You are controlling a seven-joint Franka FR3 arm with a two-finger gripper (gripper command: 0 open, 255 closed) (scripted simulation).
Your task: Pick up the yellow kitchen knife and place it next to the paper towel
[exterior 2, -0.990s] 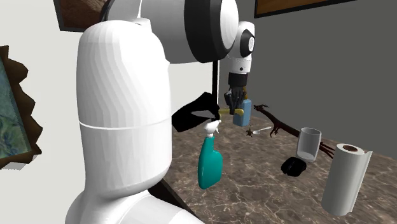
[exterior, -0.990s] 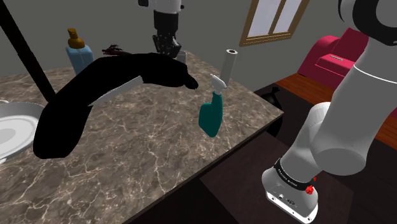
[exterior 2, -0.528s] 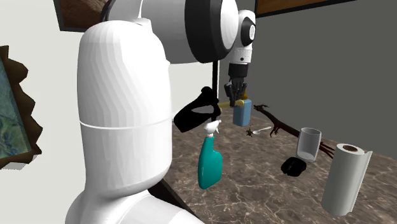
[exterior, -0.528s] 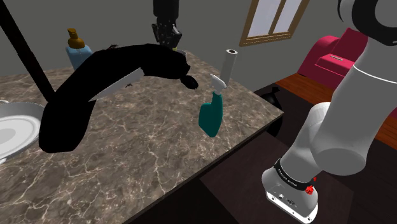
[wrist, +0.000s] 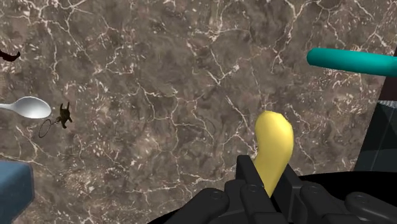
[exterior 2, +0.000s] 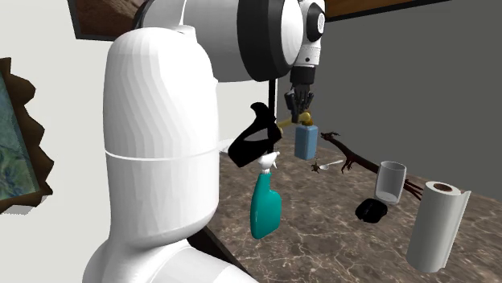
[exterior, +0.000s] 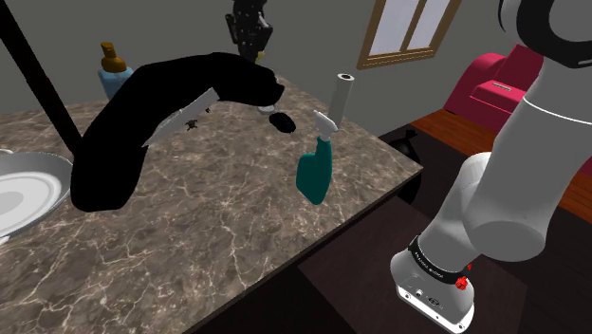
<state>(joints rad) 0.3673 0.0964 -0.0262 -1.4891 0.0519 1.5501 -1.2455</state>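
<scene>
The gripper (wrist: 268, 178) has its two black fingers (wrist: 247, 170) clamped on the yellow kitchen knife (wrist: 273, 149), whose curved yellow handle sticks out past the fingertips, clear above the brown marble counter (wrist: 159, 76). A large black shape (exterior: 142, 123) hangs from the fingers over the counter; it belongs to the knife. Beneath and beyond the fingertips, the teal spray bottle (wrist: 350, 62) lies off to one side and a spoon (wrist: 28, 107) well off to the other. The paper towel (exterior 2: 436, 225) stands upright, well apart from the fingers.
</scene>
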